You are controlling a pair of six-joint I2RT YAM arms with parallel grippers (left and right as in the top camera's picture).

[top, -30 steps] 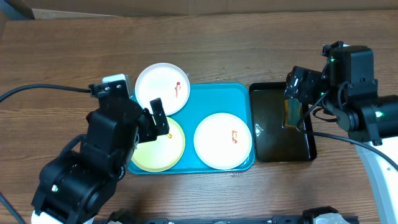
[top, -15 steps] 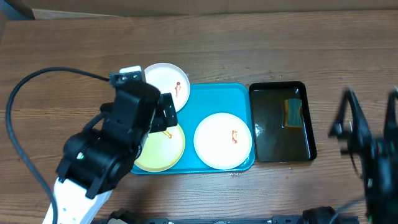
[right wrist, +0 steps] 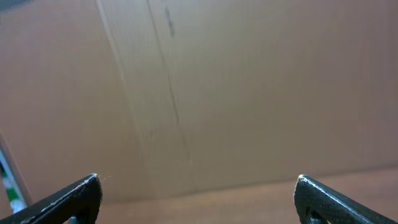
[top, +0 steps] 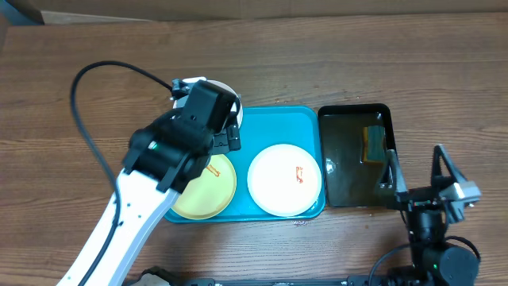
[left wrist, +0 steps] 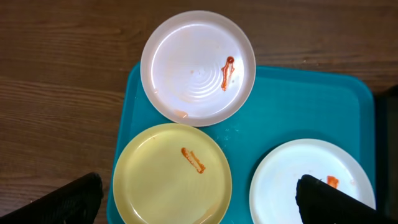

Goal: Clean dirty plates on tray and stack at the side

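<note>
The turquoise tray [top: 270, 127] holds a pale yellow plate [top: 198, 191] with an orange smear and a white plate [top: 278, 179] with a red smear. A second white plate [left wrist: 198, 67] with a red smear lies over the tray's back left corner; my left arm hides most of it from overhead. The left wrist view also shows the tray [left wrist: 292, 106], the yellow plate [left wrist: 172, 177] and the right white plate [left wrist: 311, 180]. My left gripper [top: 225, 131] [left wrist: 199, 202] is open and empty, high above the plates. My right gripper [top: 417, 171] [right wrist: 198, 199] is open and empty, in front of the basin, pointing level toward the back.
A black glossy basin [top: 341, 179] with liquid stands right of the tray, with a yellow-green sponge [top: 373, 143] lying in its back right part. Brown wooden table lies all round. The right wrist view shows mostly a plain brown surface.
My left arm has swung back and to the right, over the tray's back left corner. My right arm has pulled away from the basin to the front right. The sponge stays in the basin.
</note>
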